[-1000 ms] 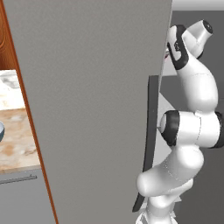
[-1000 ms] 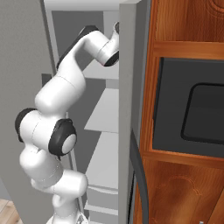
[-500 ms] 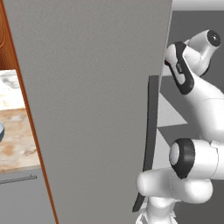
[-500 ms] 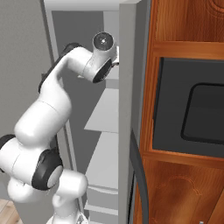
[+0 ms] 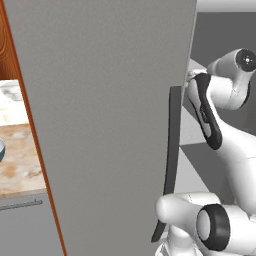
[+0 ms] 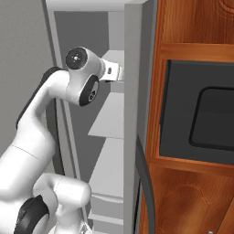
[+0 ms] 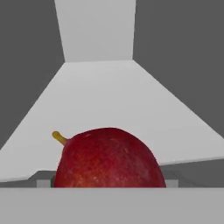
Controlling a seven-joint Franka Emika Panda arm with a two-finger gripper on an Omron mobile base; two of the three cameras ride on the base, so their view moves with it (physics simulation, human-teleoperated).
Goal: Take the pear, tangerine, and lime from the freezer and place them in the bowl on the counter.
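We see the pear (image 7: 109, 158) low and centred in the hand view: dark red, speckled, with a yellow stem sticking out at its upper left. The gripper holds it in front of a pale shelf (image 7: 109, 96) inside the freezer (image 5: 107, 125), with grey walls on both sides and a pale back wall. The fruit fills the bottom middle of that view, with the gripper closed on it. In the right base view the arm (image 6: 55, 96) reaches in past the door edge at upper-shelf level, the fingertips hidden behind the door. In the left base view we see the door's dark handle (image 5: 171, 160) just beside the arm, and at far left the counter (image 5: 20, 160) with the bowl's (image 5: 1, 150) rim at the frame edge.
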